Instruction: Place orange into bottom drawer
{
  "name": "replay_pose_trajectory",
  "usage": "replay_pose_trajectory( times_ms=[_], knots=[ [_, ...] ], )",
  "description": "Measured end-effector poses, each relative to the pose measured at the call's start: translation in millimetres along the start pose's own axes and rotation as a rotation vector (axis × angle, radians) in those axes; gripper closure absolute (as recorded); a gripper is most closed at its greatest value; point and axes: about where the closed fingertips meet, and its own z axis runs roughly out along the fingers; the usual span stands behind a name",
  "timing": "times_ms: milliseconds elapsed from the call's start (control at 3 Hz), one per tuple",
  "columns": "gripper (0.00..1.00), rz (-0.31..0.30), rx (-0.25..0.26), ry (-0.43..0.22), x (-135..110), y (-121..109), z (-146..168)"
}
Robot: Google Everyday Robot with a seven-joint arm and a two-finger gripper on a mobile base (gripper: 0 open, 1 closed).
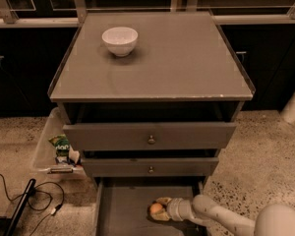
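The bottom drawer is pulled open at the foot of the grey cabinet, its flat grey floor showing. The orange is low inside it, right of the middle, between the fingers of my gripper. The gripper reaches in from the right on a pale arm and is opening around the orange. I cannot tell whether the fruit touches the drawer floor.
A white bowl stands on the cabinet top at the back left. Two upper drawers with round knobs are above the open one. A clear bin with packets sits left of the cabinet; cables lie on the floor.
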Motion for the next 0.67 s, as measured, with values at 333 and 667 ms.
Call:
replay_pose_trajectory(
  times_ms=[333,667],
  knots=[
    [0.35,0.0,0.0,0.0,0.0,0.0,0.0],
    [0.12,0.0,0.0,0.0,0.0,0.0,0.0]
  ],
)
